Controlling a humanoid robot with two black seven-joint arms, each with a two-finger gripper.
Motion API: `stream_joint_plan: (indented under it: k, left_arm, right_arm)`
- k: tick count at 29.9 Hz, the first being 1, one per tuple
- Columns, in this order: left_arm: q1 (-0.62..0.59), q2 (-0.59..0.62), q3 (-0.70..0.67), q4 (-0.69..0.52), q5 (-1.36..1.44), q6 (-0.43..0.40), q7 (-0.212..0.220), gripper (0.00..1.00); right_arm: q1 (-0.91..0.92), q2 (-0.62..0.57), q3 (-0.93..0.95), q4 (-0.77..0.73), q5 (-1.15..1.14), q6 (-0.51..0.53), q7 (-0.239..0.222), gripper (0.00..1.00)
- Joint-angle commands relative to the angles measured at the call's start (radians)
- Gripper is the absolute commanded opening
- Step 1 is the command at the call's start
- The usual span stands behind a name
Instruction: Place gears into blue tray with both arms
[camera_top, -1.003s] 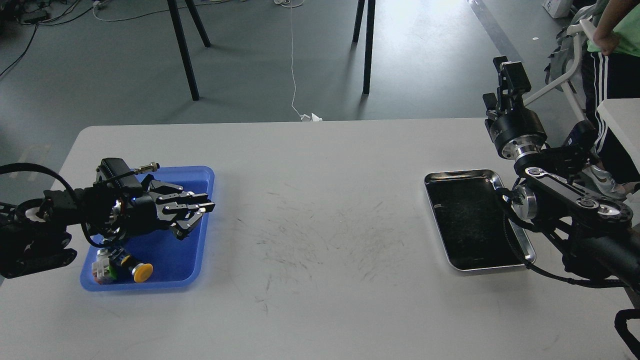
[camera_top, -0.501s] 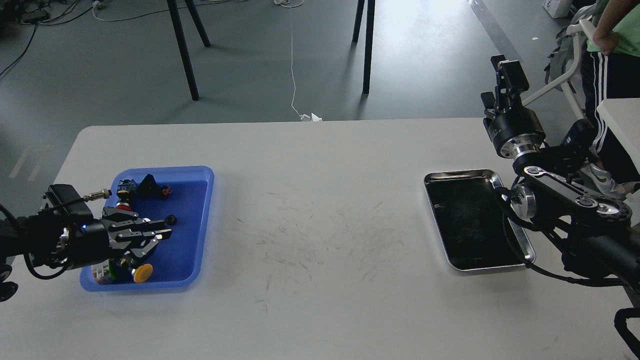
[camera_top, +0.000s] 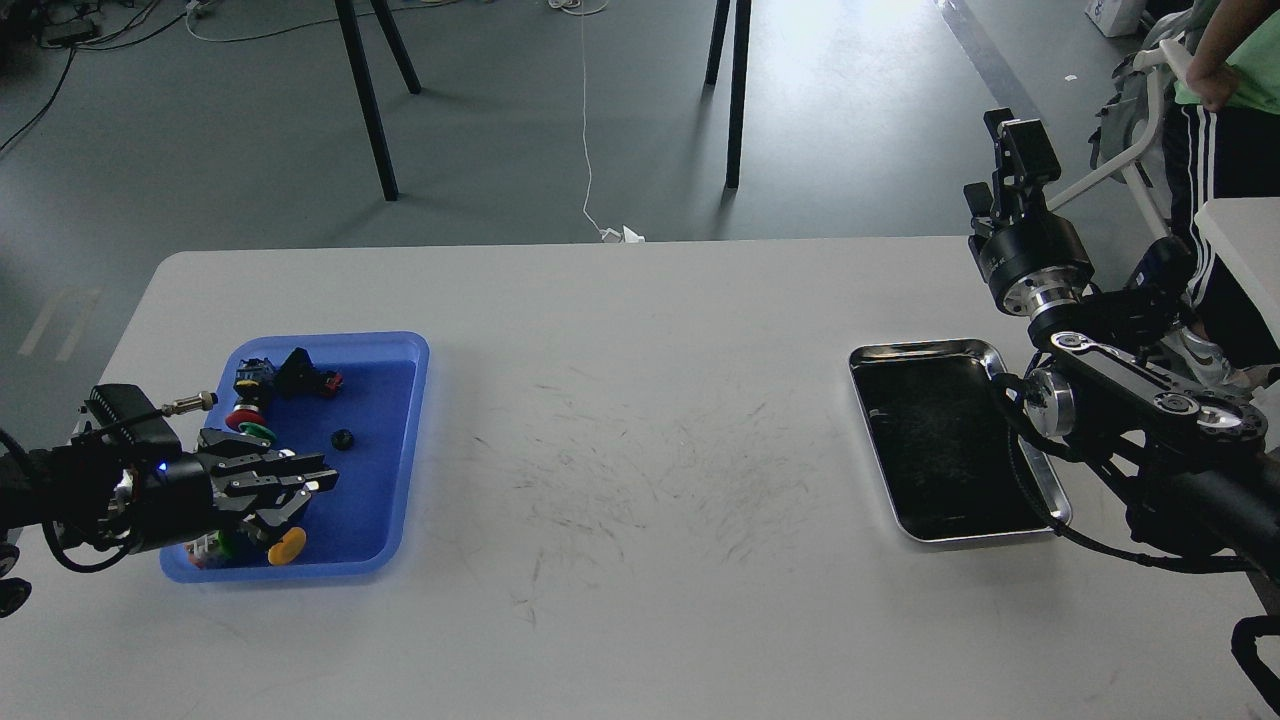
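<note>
Table (camera_top: 640, 420): a big pale grey top filling the lower view, scuffed with dark scratch marks around the middle.
Right arm (camera_top: 1130, 410): in from the right edge, bent upward at the table's far right corner, cables looping beneath it.
Left arm (camera_top: 90, 490): low at the left edge, reaching sideways over the near left part of the blue tray.
Steel tray (camera_top: 1055, 500): shiny rim, dark inside, lying on the right side of the table with the right arm's links crossing its right edge.
Blue tray (camera_top: 395, 470): on the left side of the table, well apart from the steel tray, rounded corners, shallow rim.
Left gripper (camera_top: 315, 482): pointing right over the tray's near left corner, fingers close together with only a narrow gap, and I see nothing between them.
Right gripper (camera_top: 1015, 150): held high beyond the table's far edge, pointing up and seen edge-on, so I cannot tell how its fingers stand.
Push-button switches (camera_top: 285, 380): a colourful cluster along the tray's left side, one with a yellow cap (camera_top: 288, 545) just under the left gripper.
Gear (camera_top: 343, 438): one tiny black wheel, lying alone on the tray floor, just beyond the left gripper's tips and apart from them.
</note>
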Motion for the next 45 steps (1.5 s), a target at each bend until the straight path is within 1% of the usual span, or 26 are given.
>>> stream_joint_plan:
  k: [1,4,7,11,15,20,23,24,25,26,28,32,35,40,42,43,45]
  left_arm:
    - [0.002,0.002,0.001,0.001,-0.006,0.0,0.0,0.37]
    - [0.002,0.003,-0.001,0.001,-0.012,0.0,0.0,0.45]
    - [0.002,0.003,-0.01,0.001,-0.015,0.0,0.0,0.47]
    - [0.0,0.019,-0.073,0.001,-0.074,0.0,0.0,0.56]
    - [-0.009,0.037,-0.189,-0.004,-0.255,0.0,0.0,0.58]
    - [-0.004,0.032,-0.383,-0.025,-0.498,0.0,0.0,0.62]
    - [-0.012,0.022,-0.455,-0.019,-0.705,-0.01,0.0,0.67]
    - [-0.017,0.019,-0.476,-0.019,-0.78,-0.048,0.0,0.73]
    - [-0.02,0.016,-0.487,-0.018,-0.824,-0.076,0.0,0.77]
    - [-0.024,0.006,-0.496,-0.013,-0.864,-0.097,0.0,0.79]
    - [-0.037,-0.024,-0.515,0.013,-0.917,-0.125,0.0,0.79]
    - [-0.05,-0.113,-0.523,0.064,-0.99,-0.128,0.0,0.82]
    - [-0.053,-0.133,-0.524,0.091,-0.997,-0.133,0.0,0.92]
    - [-0.073,-0.155,-0.521,0.096,-1.041,-0.139,0.0,0.94]
    - [-0.064,-0.156,-0.519,0.102,-1.044,-0.145,0.0,0.95]
    - [-0.061,-0.156,-0.519,0.108,-1.046,-0.156,0.0,0.96]
    - [-0.064,-0.153,-0.519,0.111,-1.046,-0.208,0.0,0.97]
  right_arm:
    - [0.001,0.0,0.0,0.001,0.0,0.0,0.0,0.95]
    - [0.001,0.0,0.0,0.001,0.0,0.0,0.0,0.95]
    - [0.001,0.0,0.0,0.001,0.0,0.0,0.0,0.95]
    - [0.002,0.003,0.002,0.004,0.0,0.0,0.0,0.96]
    - [0.018,0.005,0.003,0.008,0.0,0.001,0.0,0.96]
    - [0.038,0.031,0.0,0.011,0.0,0.003,0.0,0.96]
    - [0.056,0.052,-0.003,0.006,0.0,0.003,0.0,0.96]
    - [0.059,0.069,-0.003,0.004,0.0,0.002,0.0,0.96]
    - [0.062,0.083,-0.003,0.004,0.0,0.002,0.0,0.97]
    - [0.064,0.094,-0.003,0.008,0.0,-0.003,0.0,0.97]
    - [0.064,0.102,-0.005,0.012,0.0,-0.006,0.0,0.97]
    - [0.062,0.105,-0.009,0.009,0.002,-0.005,0.0,0.97]
    - [0.062,0.105,-0.015,0.026,0.006,0.0,0.0,0.97]
    - [0.065,0.095,-0.014,0.05,0.008,0.003,0.0,0.97]
    - [0.065,0.094,-0.012,0.061,0.008,0.003,-0.001,0.97]
    - [0.065,0.092,-0.012,0.067,0.009,0.003,-0.002,0.96]
    - [0.065,0.089,-0.009,0.077,0.011,0.003,-0.018,0.96]
